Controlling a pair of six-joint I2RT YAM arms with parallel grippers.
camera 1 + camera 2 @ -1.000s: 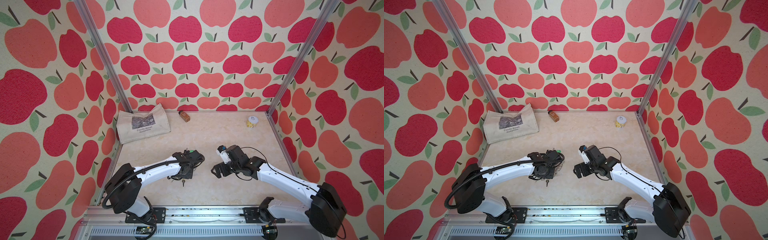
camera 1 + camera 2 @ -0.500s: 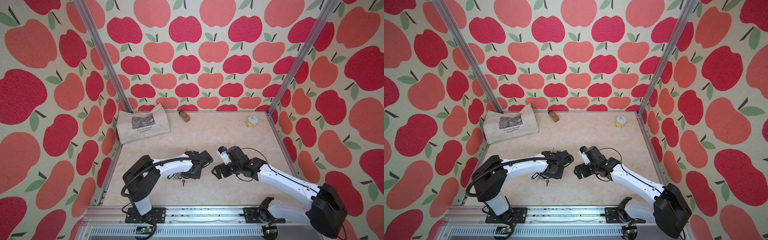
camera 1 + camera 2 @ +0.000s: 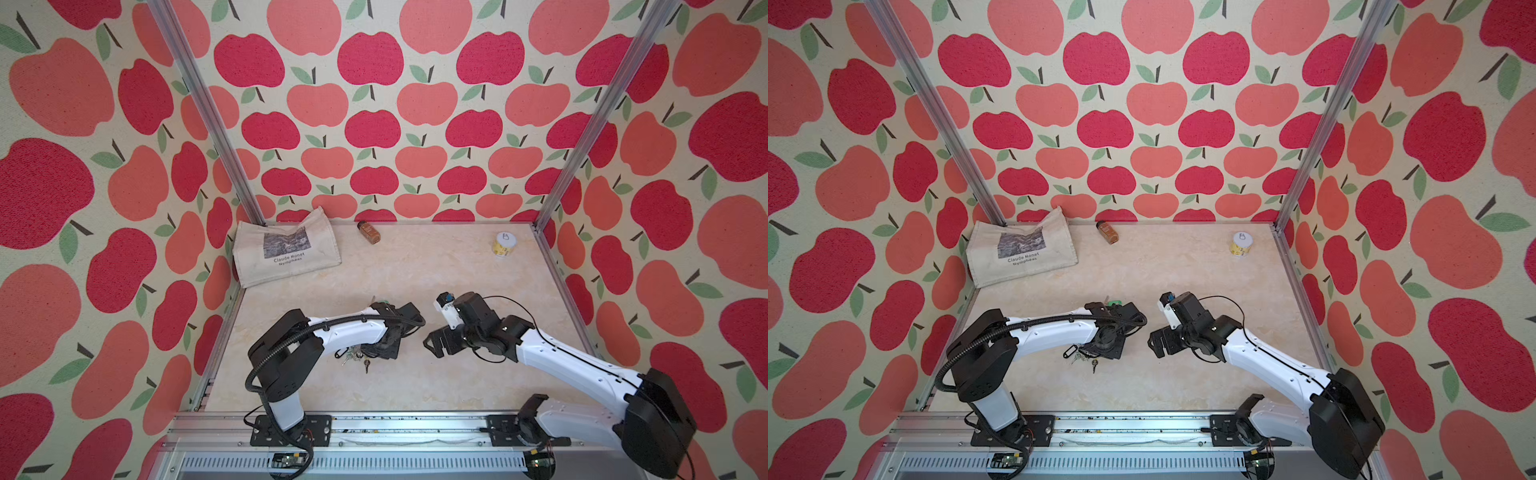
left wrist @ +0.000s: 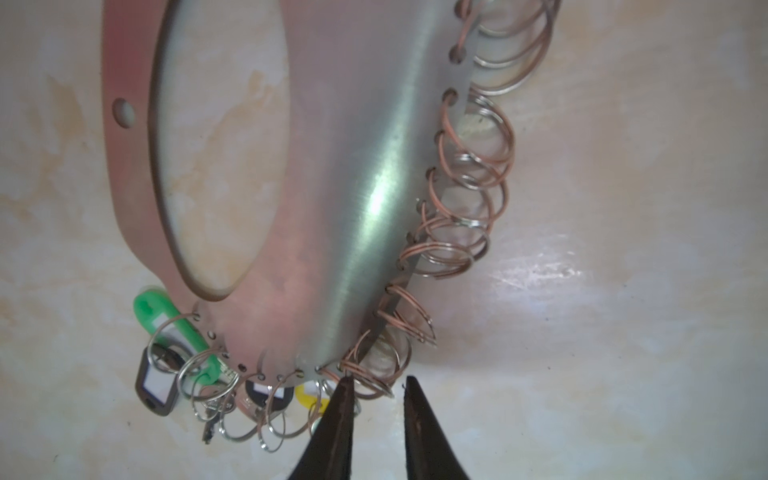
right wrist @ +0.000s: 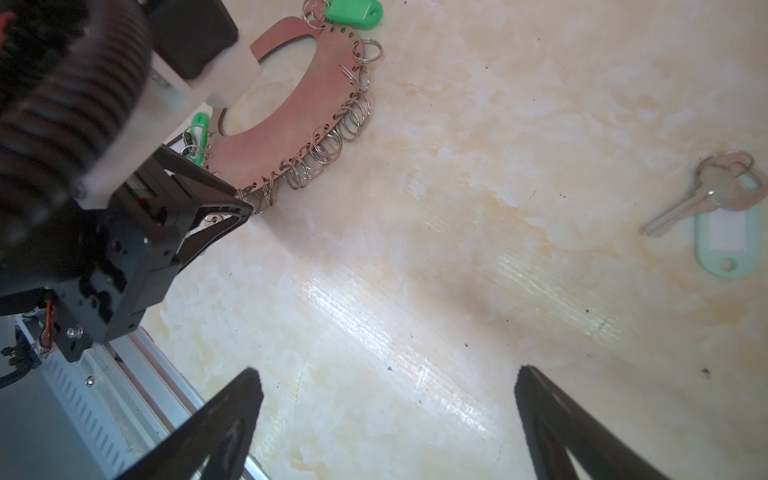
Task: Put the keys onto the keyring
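Observation:
The keyring (image 4: 332,166), a flat grey oval plate with a big hole, lies on the table with split rings (image 4: 478,166) along one edge. In both top views my left arm covers most of it. My left gripper (image 4: 377,380) stands at that ringed edge, jaws a narrow gap apart. One fingertip (image 4: 345,384) touches a ring, and nothing is clamped between them. The keys (image 5: 723,232), a silvery key on a pale mint tag, lie apart on bare table in the right wrist view. My right gripper (image 5: 386,374) hangs wide open and empty near them. The keys are hidden in both top views.
Green tags (image 5: 353,12), a black fob (image 4: 156,390) and a yellow tag (image 4: 307,395) hang from the plate's rings. At the back lie a canvas tote bag (image 3: 286,253), a brown bottle (image 3: 368,232) and a small can (image 3: 505,244). A metal rail (image 3: 374,424) runs along the front.
My left arm has swung its gripper to the right along the plate's ringed edge, and its jaws have narrowed. The right arm has not moved.

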